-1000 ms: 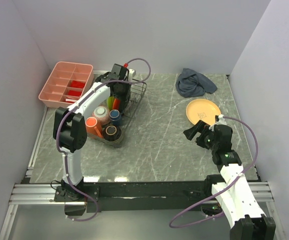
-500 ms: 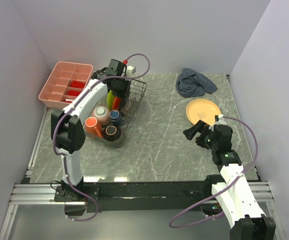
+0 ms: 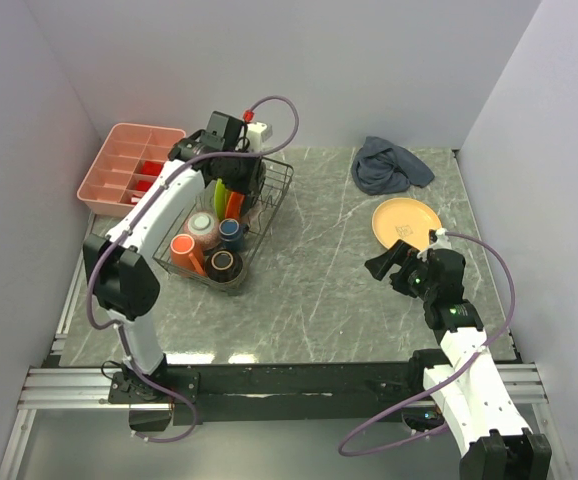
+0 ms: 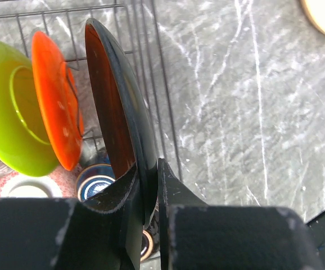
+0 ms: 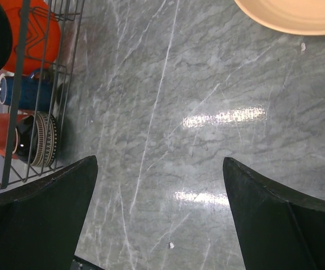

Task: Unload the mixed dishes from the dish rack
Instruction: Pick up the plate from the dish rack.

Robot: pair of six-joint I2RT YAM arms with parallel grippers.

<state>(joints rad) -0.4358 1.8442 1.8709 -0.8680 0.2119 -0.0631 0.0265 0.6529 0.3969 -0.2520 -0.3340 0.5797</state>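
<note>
The black wire dish rack [image 3: 269, 205] stands at the back left. My left gripper [image 3: 237, 172] is shut on the rim of the dark brown bowl [image 4: 117, 112], which is being lifted on edge out of the rack; the gripper [image 4: 148, 191] shows pinching it in the left wrist view. In the rack stand a lime green plate [image 4: 5, 124] and an orange dish [image 4: 55, 101]. Lower in the rack are the orange mug [image 3: 184, 250], pinkish bowl [image 3: 202, 227] and small dark blue cup [image 3: 231, 232]. The tan-yellow plate [image 3: 406, 220] lies on the table at the right. My right gripper [image 3: 384, 265] is open and empty.
A pink compartment tray [image 3: 129, 165] stands left of the rack. A blue-grey cloth [image 3: 389, 165] lies at the back right. A dark patterned cup [image 3: 224, 265] sits at the rack's near end. Walls close in the table on three sides.
The left arm's elbow has swung left and its wrist has shifted a little up and back, still holding the dark bowl. The right arm has not moved.
</note>
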